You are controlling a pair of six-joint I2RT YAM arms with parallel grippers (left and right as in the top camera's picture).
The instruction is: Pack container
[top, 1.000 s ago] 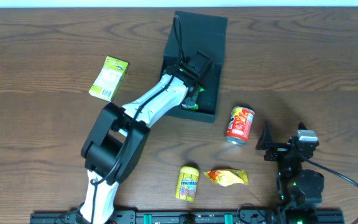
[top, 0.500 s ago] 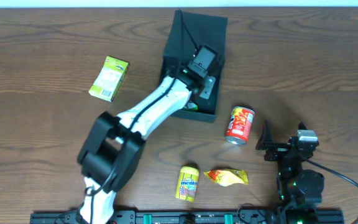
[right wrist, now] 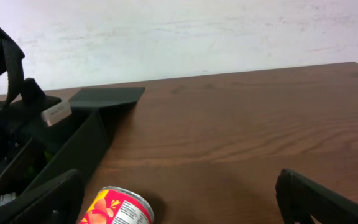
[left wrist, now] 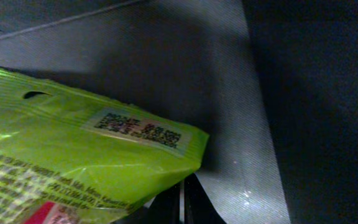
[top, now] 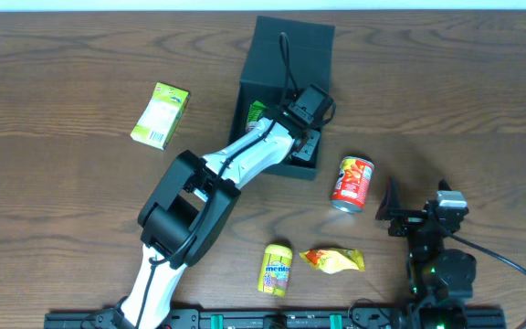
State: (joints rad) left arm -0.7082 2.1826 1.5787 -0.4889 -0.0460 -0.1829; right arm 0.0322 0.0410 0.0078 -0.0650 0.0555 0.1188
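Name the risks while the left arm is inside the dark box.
1. The left gripper is shut low inside the container, close to its right wall. Lifting out could snag that wall and drag the box toward the red can.
2. The green packet lies against the shut fingers. Whether it is pinched cannot be told, so it might come out with them.
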